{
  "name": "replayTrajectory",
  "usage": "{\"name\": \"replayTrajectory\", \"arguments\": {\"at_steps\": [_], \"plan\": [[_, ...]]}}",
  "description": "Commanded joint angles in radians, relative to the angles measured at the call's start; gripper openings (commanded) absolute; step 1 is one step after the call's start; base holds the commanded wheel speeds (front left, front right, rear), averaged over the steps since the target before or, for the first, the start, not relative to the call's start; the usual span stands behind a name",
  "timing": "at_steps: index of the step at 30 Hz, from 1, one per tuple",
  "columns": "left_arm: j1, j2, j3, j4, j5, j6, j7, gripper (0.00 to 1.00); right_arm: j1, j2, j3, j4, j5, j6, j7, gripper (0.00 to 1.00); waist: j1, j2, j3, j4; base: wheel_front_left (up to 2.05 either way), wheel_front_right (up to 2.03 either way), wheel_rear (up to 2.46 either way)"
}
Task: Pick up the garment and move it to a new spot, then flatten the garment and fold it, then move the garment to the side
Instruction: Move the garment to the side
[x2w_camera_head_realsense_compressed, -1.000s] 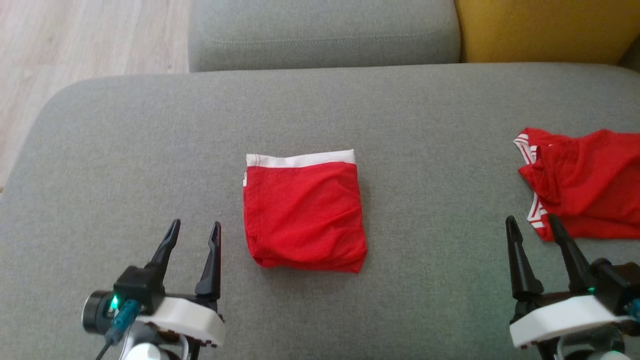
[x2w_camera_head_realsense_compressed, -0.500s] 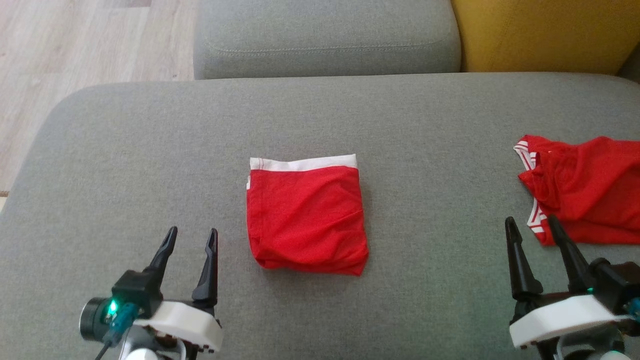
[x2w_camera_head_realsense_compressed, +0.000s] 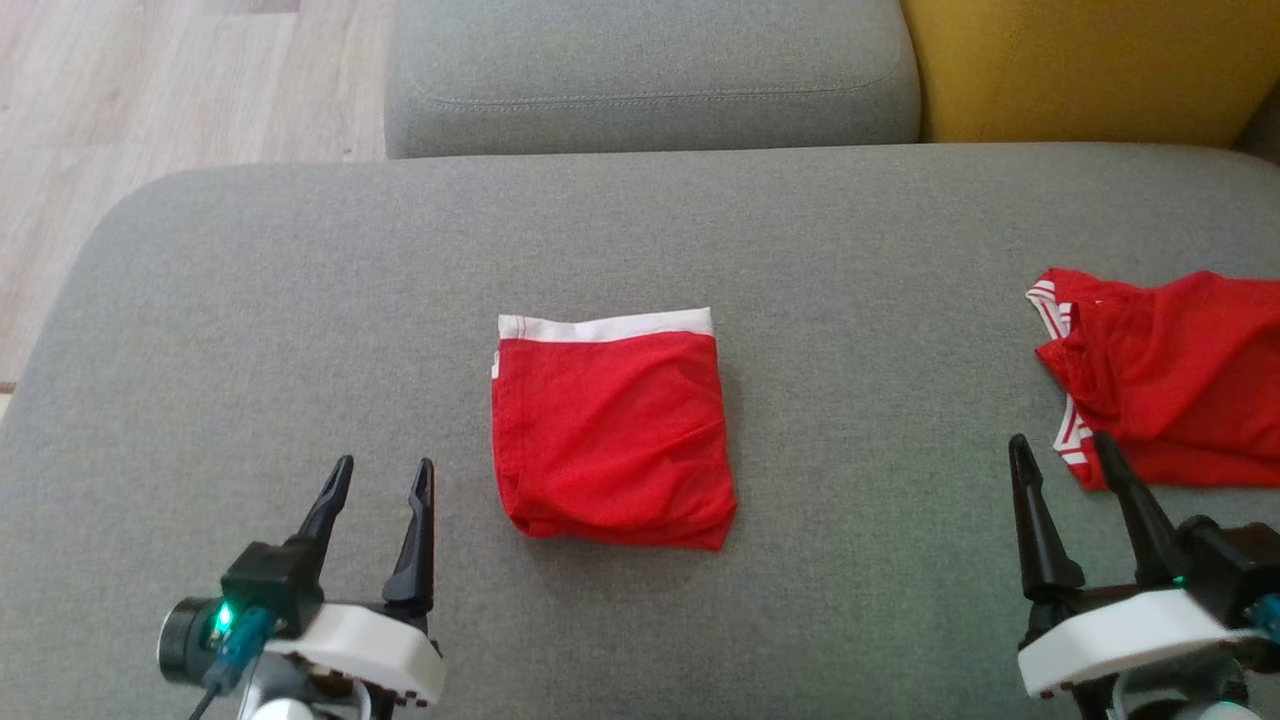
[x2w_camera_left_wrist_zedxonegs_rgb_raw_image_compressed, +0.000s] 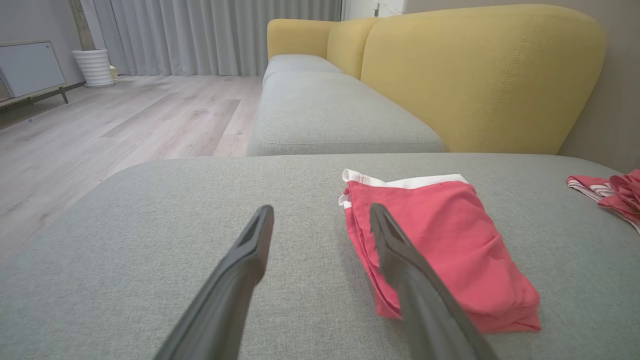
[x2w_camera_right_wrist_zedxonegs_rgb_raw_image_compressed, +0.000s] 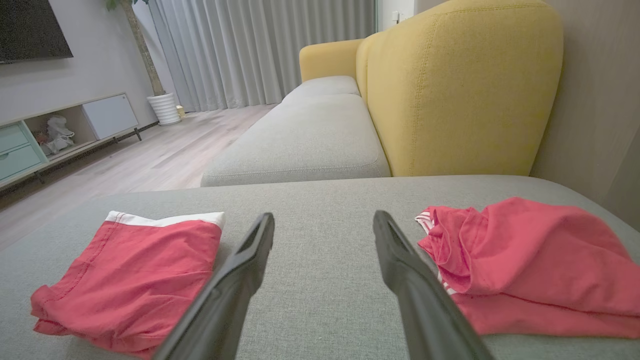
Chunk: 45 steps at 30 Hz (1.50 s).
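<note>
A red garment with a white waistband lies folded into a rough square in the middle of the grey cushion; it also shows in the left wrist view and the right wrist view. My left gripper hovers open to the lower left of it, empty. At the lower right my right gripper stands open and empty, just short of a second, crumpled red garment, also in the right wrist view.
A yellow sofa back rises behind at the right. Another grey seat cushion lies beyond. Wooden floor runs past the cushion's left edge. In the right wrist view a low TV cabinet stands far left.
The camera has tilted slightly, shifting the whole picture downward. The left gripper has drawn back a little toward me. The garments lie as before.
</note>
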Motion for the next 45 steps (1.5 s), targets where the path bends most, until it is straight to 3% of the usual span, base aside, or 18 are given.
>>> {"name": "replayTrajectory", "arguments": {"at_steps": [1, 7, 14, 19, 24, 30, 31, 32, 33, 38, 45], "plan": [[-0.041, 0.018, 0.034, -0.037, -0.006, 0.008, -0.007, 1.0, -0.019, -0.006, 0.021, -0.034, 0.0, 0.007, 0.0, 1.0, 0.0, -0.0001, 0.001, 0.001, 0.0, 0.0, 0.0], [-0.058, 0.017, 0.022, -0.042, -0.005, 0.006, -0.008, 1.0, -0.021, -0.006, 0.018, -0.024, 0.002, 0.007, 0.001, 1.0, 0.0, -0.0001, 0.014, 0.02, 0.0, 0.0, 0.0], [-0.125, 0.002, -0.001, -0.043, -0.002, -0.008, -0.017, 1.0, -0.088, -0.006, 0.094, 0.117, 0.037, 0.007, -0.003, 1.0, 0.0, -0.0001, 0.079, 0.089, 0.0, 0.0, 0.0], [-0.197, -0.016, -0.013, -0.03, -0.001, -0.02, -0.035, 1.0, -0.252, -0.006, 0.214, 0.343, 0.076, 0.007, -0.032, 1.0, 0.0, -0.0001, 0.16, 0.149, 0.0, 0.0, 0.0], [-0.233, -0.023, -0.012, -0.002, -0.004, -0.027, -0.05, 1.0, -0.41, -0.006, 0.335, 0.563, 0.127, 0.007, -0.059, 1.0, 0.0, -0.0001, 0.204, 0.166, 0.0, 0.0, 0.0], [-0.261, -0.04, -0.018, 0.025, -0.004, -0.033, -0.06, 1.0, -0.532, -0.006, 0.412, 0.79, 0.196, 0.007, -0.062, 1.0, 0.0, -0.0001, 0.223, 0.181, 0.0, 0.0, 0.0], [-0.264, -0.041, -0.018, 0.027, -0.005, -0.034, -0.061, 1.0, -0.544, -0.006, 0.425, 0.812, 0.205, 0.007, -0.062, 0.78, 0.0, -0.0001, 0.226, 0.18, 0.0, 0.0, 0.0], [-0.266, -0.042, -0.017, 0.029, -0.004, -0.034, -0.062, 1.0, -0.553, -0.006, 0.435, 0.826, 0.22, 0.007, -0.068, 0.46, 0.0, -0.0001, 0.228, 0.179, 0.0, 0.0, 0.0], [-0.267, -0.042, -0.015, 0.03, -0.004, -0.034, -0.063, 1.0, -0.561, -0.006, 0.446, 0.839, 0.23, 0.007, -0.074, 0.0, 0.0, -0.0001, 0.23, 0.174, 0.0, 0.0, 0.0], [-0.267, -0.038, -0.003, 0.026, 0.0, -0.031, -0.065, 1.0, -0.59, -0.006, 0.491, 0.861, 0.24, 0.007, -0.106, 0.0, 0.0, -0.0001, 0.235, 0.126, 0.0, 0.0, 0.0], [-0.256, -0.023, 0.015, -0.002, 0.006, -0.026, -0.066, 1.0, -0.603, -0.019, 0.53, 0.805, 0.139, 0.007, -0.117, 0.0, 0.0, -0.0001, 0.235, -0.025, 0.0, 0.0, 0.0]]}}
